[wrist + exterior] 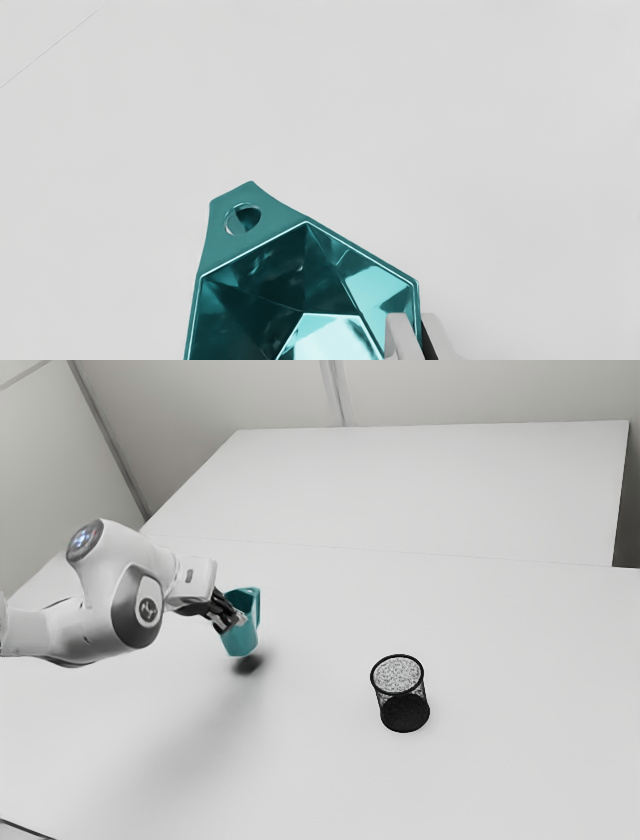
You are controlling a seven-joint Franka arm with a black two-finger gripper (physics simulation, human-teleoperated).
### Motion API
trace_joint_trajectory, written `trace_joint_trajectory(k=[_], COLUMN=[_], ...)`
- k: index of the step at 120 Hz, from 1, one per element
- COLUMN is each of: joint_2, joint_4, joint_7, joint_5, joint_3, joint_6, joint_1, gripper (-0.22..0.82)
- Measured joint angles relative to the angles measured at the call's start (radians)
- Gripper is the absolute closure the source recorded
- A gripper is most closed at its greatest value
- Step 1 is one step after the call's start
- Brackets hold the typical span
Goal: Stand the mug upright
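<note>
1. Gripper pinches the mug by its wall; in my wrist view one finger is inside the rim and the other finger is outside, with the teal side between them.
2. I have the mug up off the table: the exterior view gives me a dark shadow on the white top, just below the mug's base and apart from it.
3. Its opening faces up, and it looks close to upright to me, though I cannot tell whether a slight tilt remains.
4. From the wrist camera I look into the faceted, shiny inside, down to a pale floor. The handle, with a rounded hole through it, sticks out from the body away from the pinched part of the wall. Over in the exterior view, that handle is toward the view's right.
5. My white arm reaches in from the exterior view's left.
6. A black mesh holder stands on the table, well apart from the mug, toward the exterior view's right and nearer that camera.
</note>
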Motion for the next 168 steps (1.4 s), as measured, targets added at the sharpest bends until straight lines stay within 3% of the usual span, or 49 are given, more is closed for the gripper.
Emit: trace_joint_trajectory(k=[37,78,154,168], joint_2=[0.044,0.045,-0.01,-0.011], joint_4=[0.0,-0.026,-0.08,-0.079], joint_7=[-0.112,-0.198,-0.274,-0.281], joint_5=[-0.011,-0.012,-0.011,-0.012], joint_3=[0.0,-0.008,-0.034,-0.035], joint_6=[0.044,0.008,-0.086,-0.099], joint_1=[-0.062,-0.107,-0.038,-0.037], gripper=[0.79,0.79,0.79,0.55])
